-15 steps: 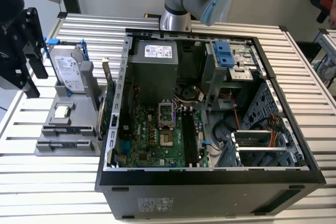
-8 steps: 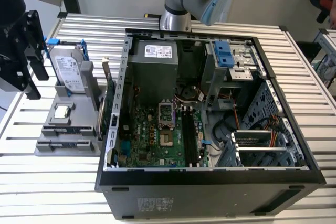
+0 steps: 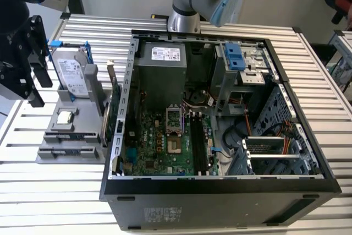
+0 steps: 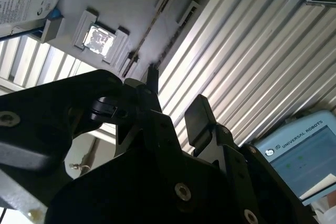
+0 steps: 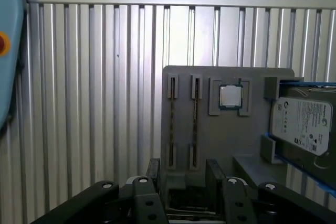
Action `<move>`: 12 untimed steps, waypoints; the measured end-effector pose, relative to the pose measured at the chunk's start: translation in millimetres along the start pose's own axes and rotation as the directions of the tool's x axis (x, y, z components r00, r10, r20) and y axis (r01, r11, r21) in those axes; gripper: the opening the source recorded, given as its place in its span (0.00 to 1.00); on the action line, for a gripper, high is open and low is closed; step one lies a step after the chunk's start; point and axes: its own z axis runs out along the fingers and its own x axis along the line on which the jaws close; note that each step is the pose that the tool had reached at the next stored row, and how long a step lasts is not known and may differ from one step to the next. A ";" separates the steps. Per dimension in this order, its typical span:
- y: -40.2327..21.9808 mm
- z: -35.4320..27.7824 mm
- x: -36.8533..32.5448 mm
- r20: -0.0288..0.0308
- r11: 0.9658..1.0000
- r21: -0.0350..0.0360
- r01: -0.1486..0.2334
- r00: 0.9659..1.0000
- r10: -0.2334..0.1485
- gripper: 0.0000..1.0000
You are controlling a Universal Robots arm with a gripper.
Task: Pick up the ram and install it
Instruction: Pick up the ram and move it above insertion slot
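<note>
A black two-fingered gripper (image 5: 184, 165) is shown in the first wrist view with its fingers apart and nothing between them. Beyond it lies a flat grey holder plate (image 5: 226, 140). The ram (image 5: 195, 121), a long thin dark stick seen edge-on, stands in one of the plate's two parallel slots. A small square silver processor chip (image 5: 230, 96) and a silver hard drive in a blue frame (image 5: 302, 124) are held alongside. In the exterior view the plate sits at nine o'clock from an open black computer case (image 3: 220, 188). The grey robot arm (image 3: 190, 4) rises at the case's twelve o'clock.
</note>
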 end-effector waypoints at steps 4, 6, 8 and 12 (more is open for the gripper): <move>0.1 3.7 0.0 0.000 1.000 0.000 0.000 1.000 0.000 1.00; 0.2 5.6 -0.1 0.000 1.000 0.000 0.000 1.000 0.000 1.00; 0.2 7.1 -0.1 0.000 1.000 0.000 0.000 1.000 0.000 1.00; 0.2 8.0 -0.1 0.000 1.000 0.000 0.000 1.000 0.000 1.00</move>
